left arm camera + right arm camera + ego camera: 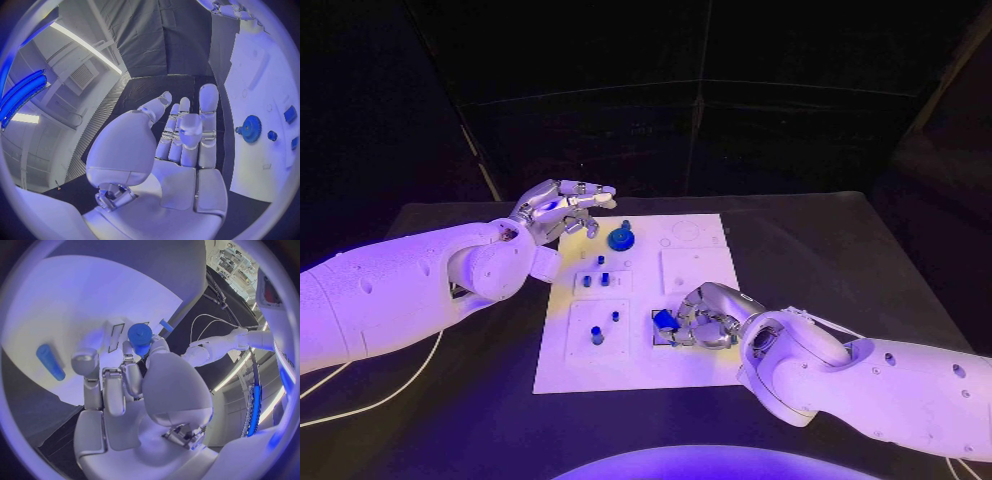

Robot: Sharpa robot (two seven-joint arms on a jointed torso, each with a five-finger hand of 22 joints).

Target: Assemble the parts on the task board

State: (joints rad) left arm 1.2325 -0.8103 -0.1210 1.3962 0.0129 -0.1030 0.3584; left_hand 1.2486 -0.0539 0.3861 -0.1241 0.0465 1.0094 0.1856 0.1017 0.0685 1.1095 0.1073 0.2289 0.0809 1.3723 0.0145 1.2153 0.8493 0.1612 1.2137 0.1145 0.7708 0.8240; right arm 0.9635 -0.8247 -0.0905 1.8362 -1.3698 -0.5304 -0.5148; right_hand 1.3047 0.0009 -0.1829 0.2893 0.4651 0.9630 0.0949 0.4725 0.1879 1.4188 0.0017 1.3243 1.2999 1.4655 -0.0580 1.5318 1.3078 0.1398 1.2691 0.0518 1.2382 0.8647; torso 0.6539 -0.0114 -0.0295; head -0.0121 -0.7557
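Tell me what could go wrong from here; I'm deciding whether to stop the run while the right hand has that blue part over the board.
1. The right hand holds the blue part only between fingertips, so it could slip or tilt before seating.
2. Its fingers hide the spot on the task board beneath, so misalignment is likely.
3. The open left hand hovers near the blue gear and could knock it.

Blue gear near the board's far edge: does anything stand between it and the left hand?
Nothing visible does. The left hand hovers open beside the task board, its fingers spread, and the blue gear lies just past them on the board. The left wrist view shows mostly black table cover between fingertips and gear.
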